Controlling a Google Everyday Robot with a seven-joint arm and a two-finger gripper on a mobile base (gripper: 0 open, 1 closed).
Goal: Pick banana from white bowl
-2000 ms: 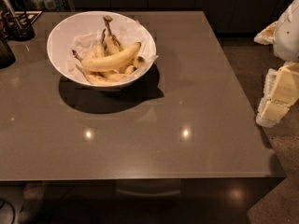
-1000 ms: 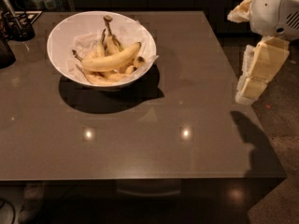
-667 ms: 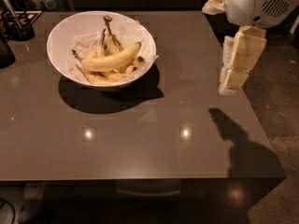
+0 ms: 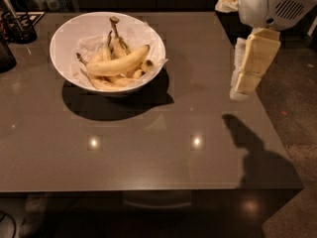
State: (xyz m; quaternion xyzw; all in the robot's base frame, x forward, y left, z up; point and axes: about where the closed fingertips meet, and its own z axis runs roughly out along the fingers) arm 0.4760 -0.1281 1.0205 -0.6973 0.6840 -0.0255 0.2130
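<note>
The white bowl [image 4: 69, 38] stands on the far left part of the brown table [image 4: 148, 148], lined with crumpled white paper. The banana [image 4: 119, 63], long, curved and pale yellow, lies across the top of several smaller bananas inside the bowl. My gripper [image 4: 240, 90] hangs from the white arm at the upper right, above the table's right side, well to the right of the bowl and apart from it. Its cream fingers point down and hold nothing.
A dark holder with utensils [image 4: 17, 24] stands at the far left edge of the table. The table's right edge [image 4: 282, 148] runs just right of the gripper, with speckled floor beyond. Dark cabinets line the back.
The arm and gripper came in from the right edge of the view, moved left and up over the table's right side, then stayed near there. The bowl and bananas have not moved.
</note>
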